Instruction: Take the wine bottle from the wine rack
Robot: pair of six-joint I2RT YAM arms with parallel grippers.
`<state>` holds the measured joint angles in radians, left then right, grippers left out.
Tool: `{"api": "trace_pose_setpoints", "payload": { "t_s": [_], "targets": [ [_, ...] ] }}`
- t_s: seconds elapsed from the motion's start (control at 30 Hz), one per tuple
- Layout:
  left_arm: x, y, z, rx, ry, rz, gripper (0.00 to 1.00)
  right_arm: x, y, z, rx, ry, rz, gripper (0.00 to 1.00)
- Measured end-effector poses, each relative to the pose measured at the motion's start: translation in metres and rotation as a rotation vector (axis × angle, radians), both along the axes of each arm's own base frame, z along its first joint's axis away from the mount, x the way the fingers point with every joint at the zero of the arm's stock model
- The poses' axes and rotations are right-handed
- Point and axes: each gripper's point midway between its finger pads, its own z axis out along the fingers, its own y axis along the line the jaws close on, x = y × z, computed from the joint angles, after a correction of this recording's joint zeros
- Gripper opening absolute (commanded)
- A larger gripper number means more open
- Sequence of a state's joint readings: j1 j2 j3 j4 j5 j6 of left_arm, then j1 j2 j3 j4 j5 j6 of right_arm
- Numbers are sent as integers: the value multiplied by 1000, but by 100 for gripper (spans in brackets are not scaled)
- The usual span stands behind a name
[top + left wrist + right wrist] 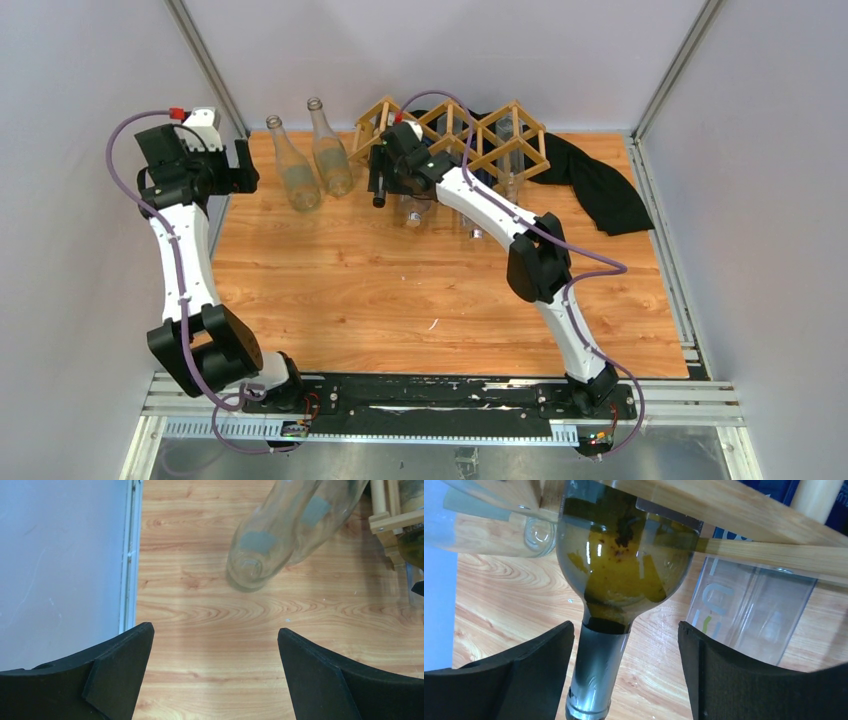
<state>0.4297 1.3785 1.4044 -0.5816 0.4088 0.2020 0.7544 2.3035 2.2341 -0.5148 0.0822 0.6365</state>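
Note:
The wine rack [470, 130] is a light wood lattice at the back of the table. A dark olive wine bottle [624, 565] lies in its left cell, its grey foil neck [594, 675] sticking out toward me. My right gripper [626, 670] is open around that neck, which sits near the left finger without being gripped; in the top view the right gripper [380, 178] is at the rack's left end. My left gripper [215, 675] is open and empty above bare table; in the top view the left gripper [240, 165] is at the far left.
Two clear empty bottles [293, 170] [330, 155] stand left of the rack; both show in the left wrist view [280, 535]. Clear bottles [749, 615] lie in other rack cells. A black cloth [600, 185] lies behind and right of the rack. Walls enclose the table.

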Motion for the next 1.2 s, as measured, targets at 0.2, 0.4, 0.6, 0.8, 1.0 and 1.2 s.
{"api": "trace_pose_setpoints", "payload": {
  "t_s": [0.2,0.4,0.6,0.8,1.0,1.2],
  "targets": [
    [-5,8,-4,-6,11,49,100,4,5,-10,25,20,-26,69],
    [-12,3,-6,-5,8,31,100,8,10,-6,62,9,-41,50],
    [-32,-14,-14,13,4,-42,100,7,15,-6,109,19,-65,23],
    [-45,-29,-11,59,-5,-152,100,3,14,-6,141,12,-66,5],
    [-55,-48,4,73,-55,-253,100,-15,7,-5,165,19,-42,0],
    [-62,-65,18,80,-103,-328,100,-47,-3,-2,192,39,-24,0]
  ]
}}
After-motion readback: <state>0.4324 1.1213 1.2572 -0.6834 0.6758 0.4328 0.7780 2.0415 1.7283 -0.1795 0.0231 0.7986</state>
